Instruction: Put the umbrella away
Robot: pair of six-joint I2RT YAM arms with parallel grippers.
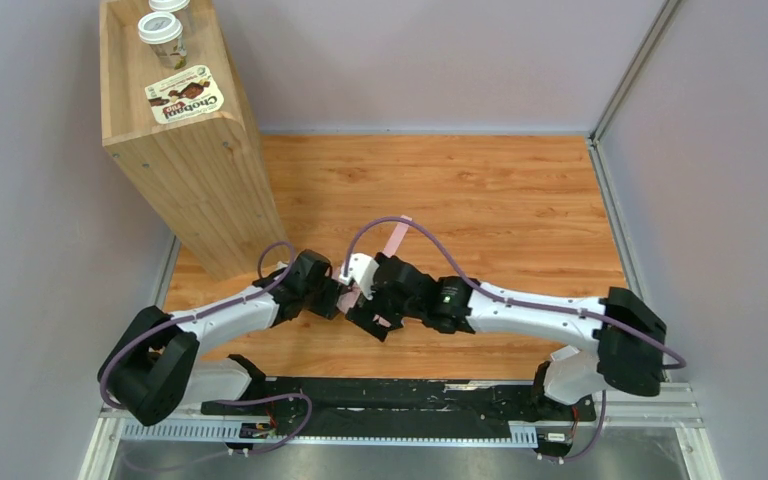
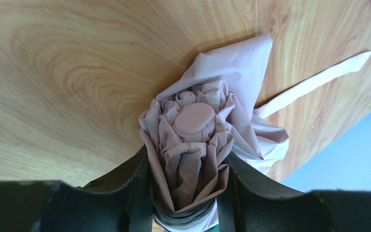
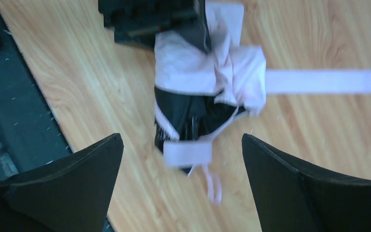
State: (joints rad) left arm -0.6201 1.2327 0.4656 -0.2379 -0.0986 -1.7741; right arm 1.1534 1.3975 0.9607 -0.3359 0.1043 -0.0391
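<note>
A wooden box (image 1: 195,170) carries two lidded cups (image 1: 163,35) and a Chobani packet (image 1: 185,100).

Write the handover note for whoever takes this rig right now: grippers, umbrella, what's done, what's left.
Left gripper: shut on the umbrella, clamping the gathered pink canopy below its cap.
Right gripper: open, empty, facing the pink handle end.
Umbrella: folded bundle between the arms, over the wooden table; strap loose, unfastened.
Done: canopy collapsed and gathered.
Left: wrap the strap, stow the bundle.

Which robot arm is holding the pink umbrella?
The left one: the left end effector is squeezed around the folded umbrella, while the right end effector stands wide open, gripping nothing.
</note>
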